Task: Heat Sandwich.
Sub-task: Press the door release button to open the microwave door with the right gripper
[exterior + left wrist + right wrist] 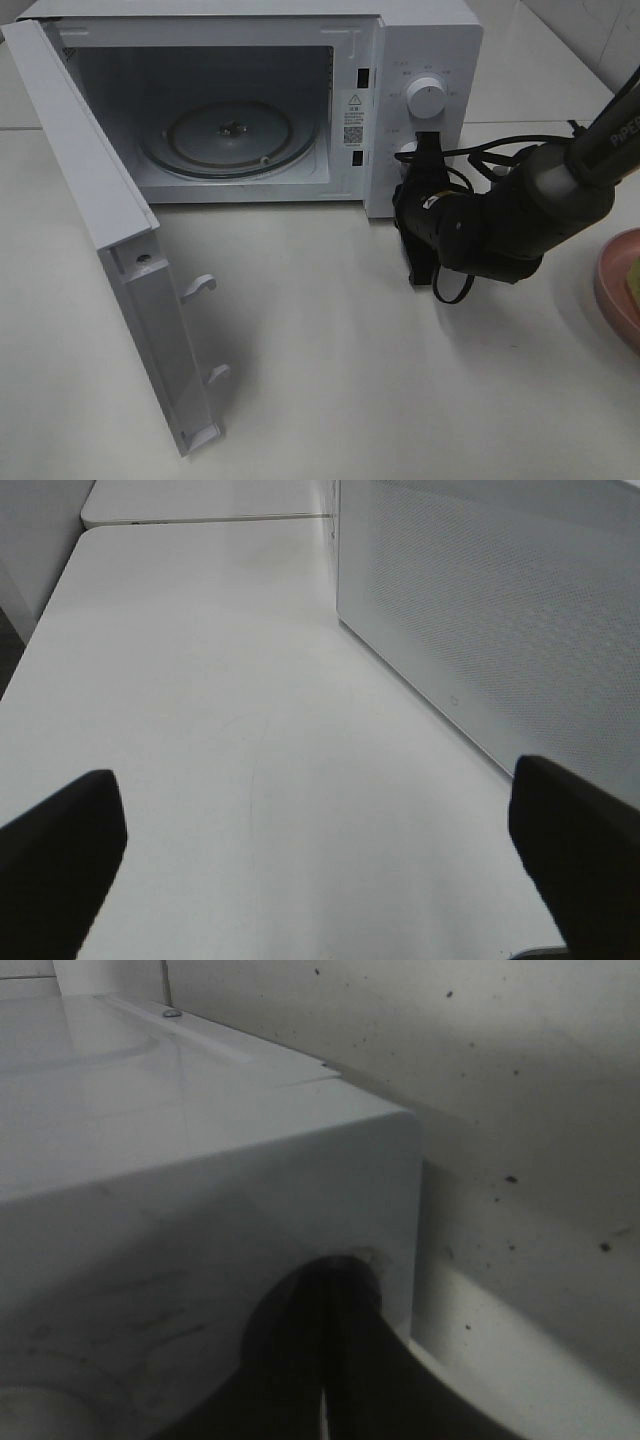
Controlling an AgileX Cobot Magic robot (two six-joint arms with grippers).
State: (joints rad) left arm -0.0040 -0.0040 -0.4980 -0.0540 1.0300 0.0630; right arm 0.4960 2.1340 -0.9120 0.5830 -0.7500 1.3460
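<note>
Microwave (420, 60) at rear of worktop (330, 380), door (110, 230) swung wide, glass turntable (228, 135) in view inside. Right arm (540, 200) in at control panel: right jaws pressed together, nothing between them, tips at lower knob (406, 150) under upper dial (427, 97); contact with knob, cannot tell. Left jaws spread wide, holding nothing, low over worktop beside microwave's perforated side wall (480, 610). Sandwich (632, 262) on pink plate (612, 290) toward worktop's right edge, mostly cut off, well apart from microwave.
</note>
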